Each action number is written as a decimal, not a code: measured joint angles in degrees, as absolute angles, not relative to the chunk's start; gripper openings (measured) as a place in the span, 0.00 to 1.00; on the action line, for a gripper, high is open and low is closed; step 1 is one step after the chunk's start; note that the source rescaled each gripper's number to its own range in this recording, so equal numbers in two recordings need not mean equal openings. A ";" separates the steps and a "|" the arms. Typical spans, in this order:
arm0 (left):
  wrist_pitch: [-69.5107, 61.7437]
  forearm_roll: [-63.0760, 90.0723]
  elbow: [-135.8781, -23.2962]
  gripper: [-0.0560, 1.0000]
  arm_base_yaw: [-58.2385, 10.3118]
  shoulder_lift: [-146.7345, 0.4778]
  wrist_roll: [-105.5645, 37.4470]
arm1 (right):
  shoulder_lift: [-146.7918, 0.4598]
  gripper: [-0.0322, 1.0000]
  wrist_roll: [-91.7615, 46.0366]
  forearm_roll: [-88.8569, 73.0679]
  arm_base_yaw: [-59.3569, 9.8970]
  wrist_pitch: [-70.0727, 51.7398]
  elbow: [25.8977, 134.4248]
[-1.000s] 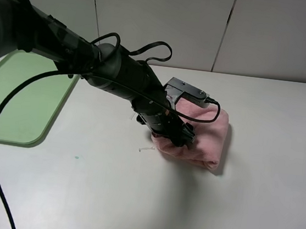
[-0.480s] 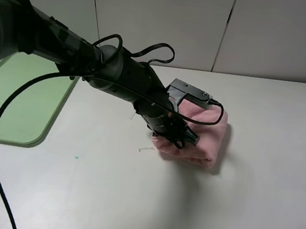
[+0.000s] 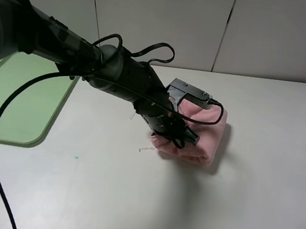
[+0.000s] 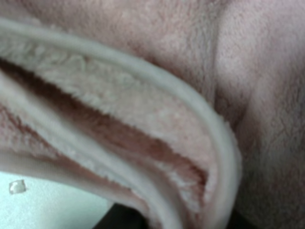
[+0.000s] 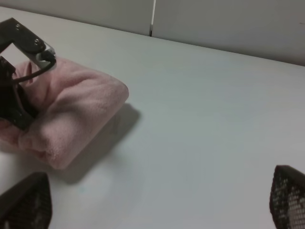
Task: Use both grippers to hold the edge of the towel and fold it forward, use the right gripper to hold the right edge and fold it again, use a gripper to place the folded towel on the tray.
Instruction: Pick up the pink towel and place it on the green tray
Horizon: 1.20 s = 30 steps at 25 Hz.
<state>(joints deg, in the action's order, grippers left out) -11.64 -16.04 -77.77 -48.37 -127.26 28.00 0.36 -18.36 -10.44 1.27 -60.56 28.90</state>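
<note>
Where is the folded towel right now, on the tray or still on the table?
In the exterior high view the towel lies folded on the white table, right of centre, with the left gripper at its near-left edge; the tray sits far left.

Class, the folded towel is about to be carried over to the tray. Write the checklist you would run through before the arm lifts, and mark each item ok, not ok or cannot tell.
1. Towel is folded into a compact bundle: ok.
2. Left claw is at the towel's near-left edge, with hemmed layers filling the left wrist view: ok.
3. All layers are caught between the jaws: cannot tell, since the jaws are hidden by cloth.
4. Tray has bare space to receive the towel: ok.
5. Right claw is open and apart from the towel: ok.
6. Table between towel and tray is free of obstacles: ok, only small specks show.
</note>
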 joint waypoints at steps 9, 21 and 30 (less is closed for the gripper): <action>-16.77 -19.59 -77.72 0.17 -47.62 -123.94 27.93 | 0.36 1.00 -18.31 -10.44 1.27 -60.56 28.90; -19.39 -23.73 -73.19 0.17 -40.47 -115.07 27.89 | 0.36 1.00 -18.31 -10.44 1.27 -60.56 28.90; -18.49 -26.53 -63.97 0.17 -30.71 -106.95 27.89 | 0.36 1.00 -18.31 -10.44 1.27 -60.56 28.90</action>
